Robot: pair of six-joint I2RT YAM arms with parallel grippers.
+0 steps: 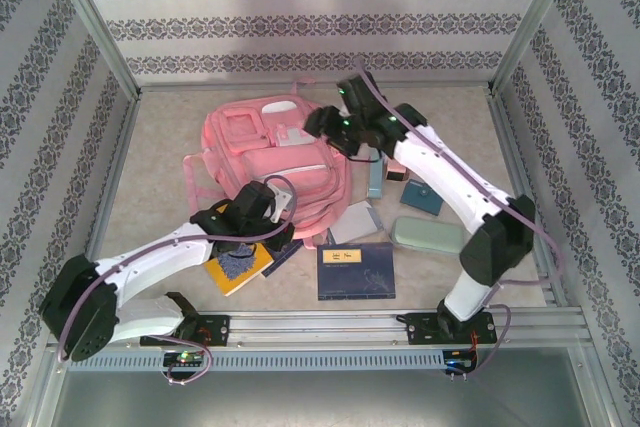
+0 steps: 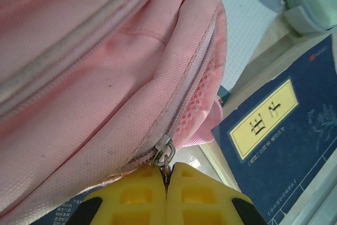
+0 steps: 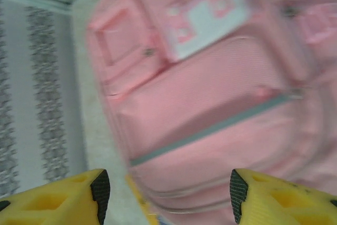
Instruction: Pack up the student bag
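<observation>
The left gripper is sitting right up against its wrist camera, its yellow fingers pressing together and clamping the metal zipper pull at the corner of the student bag. From above, this gripper is working at the near edge of the bag, just beside its pink mesh side pocket.

The student bag is lying flat near the middle of the table, a little toward the left and the back wall, its front pockets facing up and its pale window pocket showing toward the far end.

The right gripper is hovering over the bag's far right corner, its fingers standing wide apart with nothing between them; from above it is hanging at the top right of the bag.

A dark blue book with a yellow title label is lying flat near the front rail, right of the bag's near edge. A pale green case is resting just right of it. A yellow-covered book is lying partly under the left arm. A grid-paper notebook is touching the bag's near right corner, and a small teal book is lying under the right arm.
</observation>
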